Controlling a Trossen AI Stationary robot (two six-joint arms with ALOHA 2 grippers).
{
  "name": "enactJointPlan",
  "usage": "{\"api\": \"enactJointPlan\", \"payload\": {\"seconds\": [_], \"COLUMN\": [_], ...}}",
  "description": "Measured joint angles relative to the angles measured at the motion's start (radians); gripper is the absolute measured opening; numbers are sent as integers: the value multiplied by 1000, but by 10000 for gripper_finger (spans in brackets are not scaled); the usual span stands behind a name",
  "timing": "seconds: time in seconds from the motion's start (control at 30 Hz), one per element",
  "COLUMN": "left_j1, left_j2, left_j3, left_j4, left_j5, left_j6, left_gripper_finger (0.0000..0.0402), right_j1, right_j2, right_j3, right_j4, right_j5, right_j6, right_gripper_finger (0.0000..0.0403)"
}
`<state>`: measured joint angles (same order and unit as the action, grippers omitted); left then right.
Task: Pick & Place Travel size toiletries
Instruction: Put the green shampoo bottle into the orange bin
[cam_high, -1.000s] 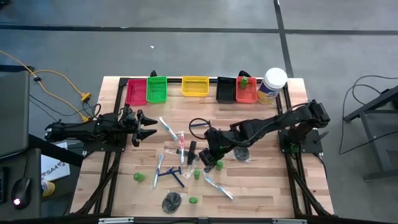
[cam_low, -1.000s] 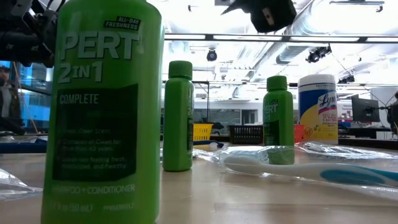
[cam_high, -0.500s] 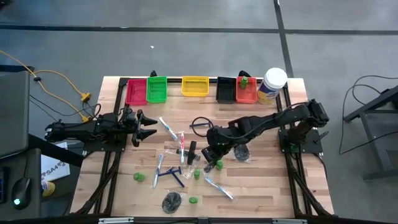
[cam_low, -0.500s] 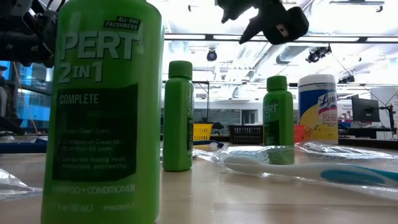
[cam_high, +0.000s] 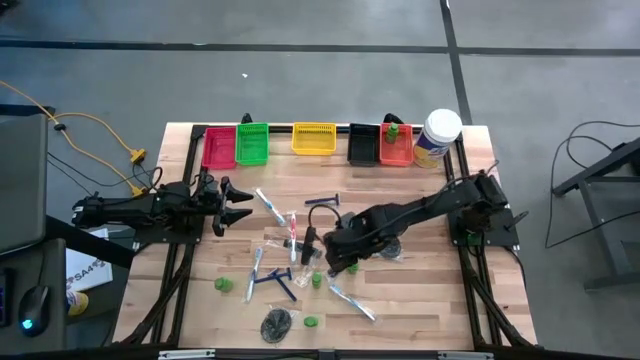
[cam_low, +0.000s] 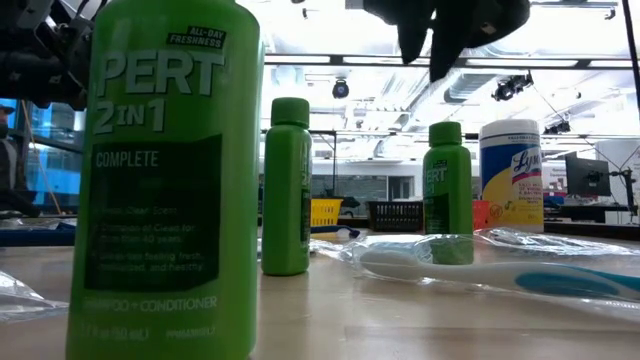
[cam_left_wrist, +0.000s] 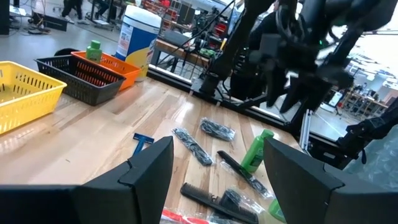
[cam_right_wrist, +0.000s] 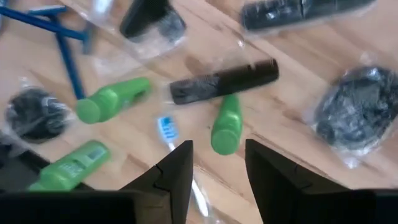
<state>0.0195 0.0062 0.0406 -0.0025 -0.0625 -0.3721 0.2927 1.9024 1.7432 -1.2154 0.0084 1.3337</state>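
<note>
The travel size toiletries lie scattered mid-table: green bottles (cam_high: 318, 280), blue razors (cam_high: 275, 283), wrapped toothbrushes (cam_high: 350, 300), a black comb (cam_high: 309, 243) and mesh puffs (cam_high: 276, 323). My right gripper (cam_high: 338, 262) hangs open above them, pointing down. In the right wrist view its fingers (cam_right_wrist: 177, 168) stand just short of a standing green bottle (cam_right_wrist: 227, 130), beside the comb (cam_right_wrist: 224, 81) and a toothbrush head (cam_right_wrist: 166, 127). It touches nothing. My left gripper (cam_high: 235, 203) waits open and level at the table's left.
Along the far edge stand red (cam_high: 219, 148), green (cam_high: 252, 145), yellow (cam_high: 314, 139), black (cam_high: 362, 145) and orange (cam_high: 396, 148) mesh bins. The orange one holds a green bottle (cam_high: 392, 130). A white jar (cam_high: 438, 135) stands at the far right.
My right gripper has tipped from a slant to pointing almost straight down over the scattered toiletries. Its wrist has swung toward the table's left and come a little lower. A blue razor behind the arm now shows.
</note>
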Motion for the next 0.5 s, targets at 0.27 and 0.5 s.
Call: {"api": "enactJointPlan", "payload": {"seconds": [0.27, 0.5], "left_j1": [0, 0], "left_j2": [0, 0], "left_j3": [0, 0], "left_j4": [0, 0], "left_j5": [0, 0], "left_j6": [0, 0], "left_gripper_finger": [241, 241], "right_j1": [25, 28], "right_j2": [50, 97], "right_j3": [0, -1], "right_j4": [-9, -19], "right_j5": [38, 70], "right_j6": [76, 139], "right_gripper_finger": [192, 275]}}
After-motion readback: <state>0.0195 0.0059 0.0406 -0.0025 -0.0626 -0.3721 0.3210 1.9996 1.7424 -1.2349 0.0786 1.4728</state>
